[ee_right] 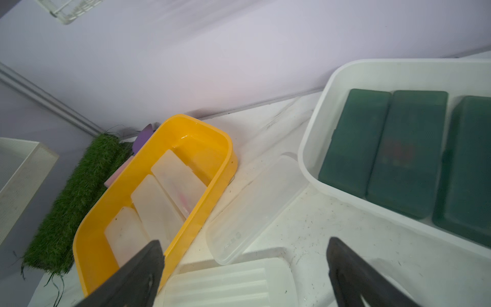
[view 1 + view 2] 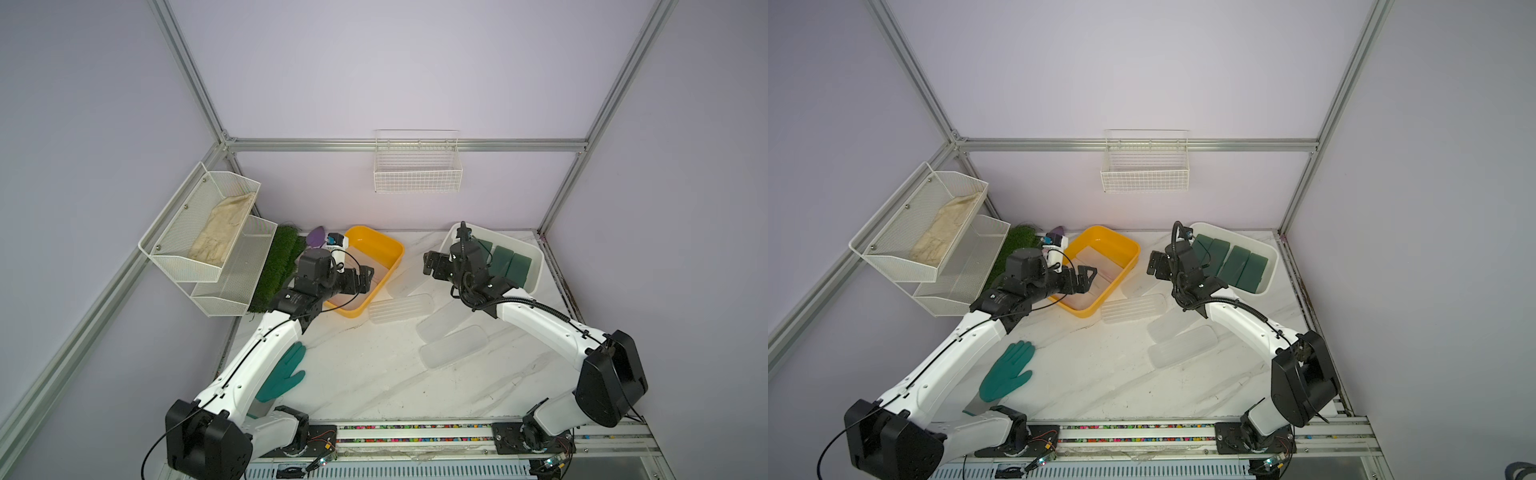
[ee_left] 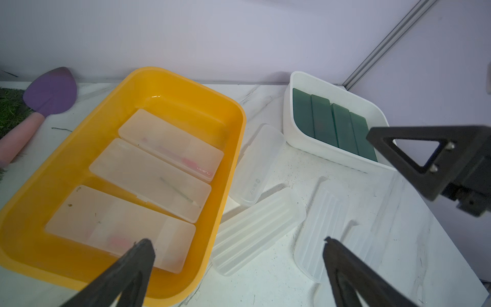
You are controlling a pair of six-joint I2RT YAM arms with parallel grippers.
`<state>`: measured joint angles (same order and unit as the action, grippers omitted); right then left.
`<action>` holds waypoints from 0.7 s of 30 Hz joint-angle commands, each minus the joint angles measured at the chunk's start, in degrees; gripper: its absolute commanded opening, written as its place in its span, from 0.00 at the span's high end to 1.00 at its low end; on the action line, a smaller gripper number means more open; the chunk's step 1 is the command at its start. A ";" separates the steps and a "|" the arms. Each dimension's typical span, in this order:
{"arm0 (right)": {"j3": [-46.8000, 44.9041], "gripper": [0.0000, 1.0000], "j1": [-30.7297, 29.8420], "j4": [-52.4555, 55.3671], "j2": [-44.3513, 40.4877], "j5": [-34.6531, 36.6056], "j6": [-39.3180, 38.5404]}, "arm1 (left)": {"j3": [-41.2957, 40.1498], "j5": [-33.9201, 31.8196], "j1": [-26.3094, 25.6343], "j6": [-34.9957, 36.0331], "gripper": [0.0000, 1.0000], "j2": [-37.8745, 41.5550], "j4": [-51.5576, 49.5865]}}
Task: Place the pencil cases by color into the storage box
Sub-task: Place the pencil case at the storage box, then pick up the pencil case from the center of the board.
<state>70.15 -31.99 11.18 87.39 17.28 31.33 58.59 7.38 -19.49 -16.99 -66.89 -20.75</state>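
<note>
1. Teal rubber glove (image 2: 1007, 372) lay flat nearest the arm bases, by the L arm. Not a case, so prob. out of the sort.
2. Mid-table: loose frosted clear cases (image 2: 453, 347), 4 as far as I could tell, lay flat and scattered btw the two bins. A ridged clear case (image 3: 255, 228) sat just beside the yellow bin (image 3: 191, 87). All unsorted, prob. the next picks.
3. Left gripper (image 3: 236, 243) hung over the near end of the yellow bin, jaws spread wide, nothing btw them.
4. Right gripper (image 1: 244, 242) hung over the table btw the bins, above the loose clear cases. Jaws were wide apart and empty too; my guess is it was posed for the next grab.
5. Yellow bin held 3 frosted cases (image 3: 150, 179), flat and side by side across its width. That layout prob. leaves room for more.
6. Farthest, R side: white bin (image 3: 288, 114) held 4 dark green cases (image 3: 322, 119) in a tight row. Colours were kept apart per task, and the green set looked done.
</note>
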 commanded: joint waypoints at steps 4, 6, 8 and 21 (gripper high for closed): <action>6.65 0.03 -0.09 14.84 4.64 3.65 9.50 | -7.60 -3.80 -6.46 4.49 0.00 5.08 6.63; 8.66 0.03 -0.10 20.49 7.32 2.89 14.75 | -7.06 -4.06 -8.81 7.37 0.00 4.61 5.73; 9.25 0.03 -0.09 23.75 9.23 1.83 19.36 | -5.94 -4.34 -11.19 9.31 0.00 4.39 4.37; 6.38 0.03 2.01 33.15 5.13 2.59 34.82 | -5.15 -4.84 -18.15 16.63 0.00 7.66 2.55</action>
<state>76.86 -31.29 40.23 95.77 18.09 61.12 52.60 3.16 -37.34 -3.07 -60.07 -18.52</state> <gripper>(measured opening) 0.972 0.999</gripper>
